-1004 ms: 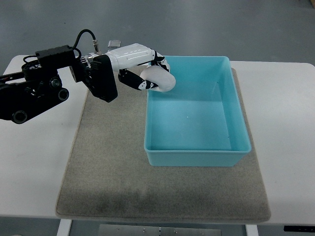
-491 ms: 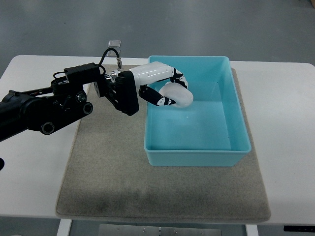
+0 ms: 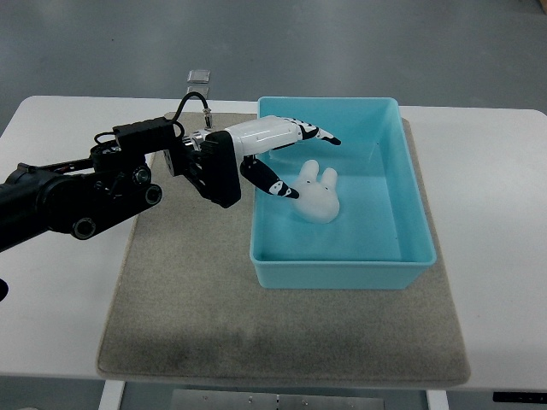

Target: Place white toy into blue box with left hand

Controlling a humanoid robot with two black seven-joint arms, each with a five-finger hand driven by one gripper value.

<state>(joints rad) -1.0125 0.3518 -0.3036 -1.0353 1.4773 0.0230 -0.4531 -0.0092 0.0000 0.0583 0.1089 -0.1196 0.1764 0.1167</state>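
The white toy (image 3: 317, 195), a small rabbit shape with two ears, lies on the floor of the blue box (image 3: 410, 213), in its left middle part. My left hand (image 3: 301, 159) reaches over the box's left wall. Its fingers (image 3: 320, 134) are spread straight above the toy and its thumb (image 3: 275, 187) points at the toy's left side, close to it or just touching. The hand holds nothing. The right arm is out of view.
The box stands on a grey felt mat (image 3: 188, 299) on a white table (image 3: 496, 256). A small clear square object (image 3: 198, 77) sits at the table's far edge. My black left forearm (image 3: 77, 192) crosses the table's left part.
The left hand carried the toy from the box's left rim into the box, then opened. The toy dropped to the box floor and now lies free.
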